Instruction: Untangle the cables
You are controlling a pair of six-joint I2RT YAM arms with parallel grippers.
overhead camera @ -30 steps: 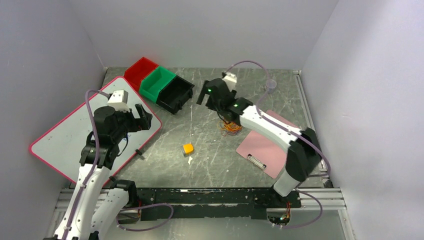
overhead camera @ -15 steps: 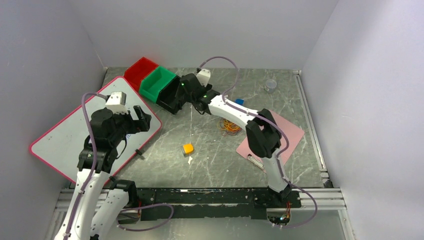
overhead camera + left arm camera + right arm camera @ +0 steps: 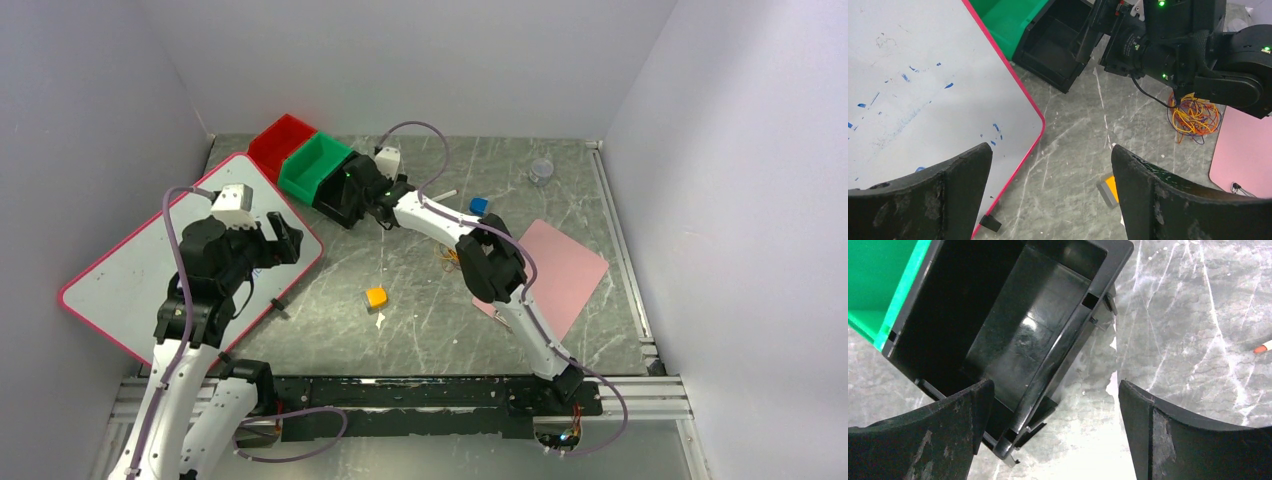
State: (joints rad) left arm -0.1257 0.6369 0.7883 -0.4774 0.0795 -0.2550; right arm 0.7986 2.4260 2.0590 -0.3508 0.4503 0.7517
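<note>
On my far left the whiteboard [image 3: 130,270] lies flat with its red border, blue marker smudges showing in the left wrist view. My left gripper [image 3: 1050,150] hovers above the whiteboard's right edge with its jaws spread wide and nothing between them. Behind it the red bin [image 3: 280,140], the green bin [image 3: 315,163] and the black bin [image 3: 1013,325] stand in a row, touching side to side.

My right gripper [image 3: 1053,385] is stretched across the table to the black bin, jaws fully apart and empty. In its wrist view the bin's near wall and corner sit between the two fingers. Nearer to me, an orange block [image 3: 376,297] rests alone on the marbled table [image 3: 420,330].

The cables [image 3: 1194,115] lie on the table just right of centre, well apart from both grippers. From above they are mostly hidden by the right arm's elbow; the left wrist view shows them best. They form a roughly round heap of orange and yellow loops with dark purple strands round the outside — I can make out no clear long axis or heading. Just beside them on the right lies the pink clipboard [image 3: 565,270], its clip toward my side.
</note>
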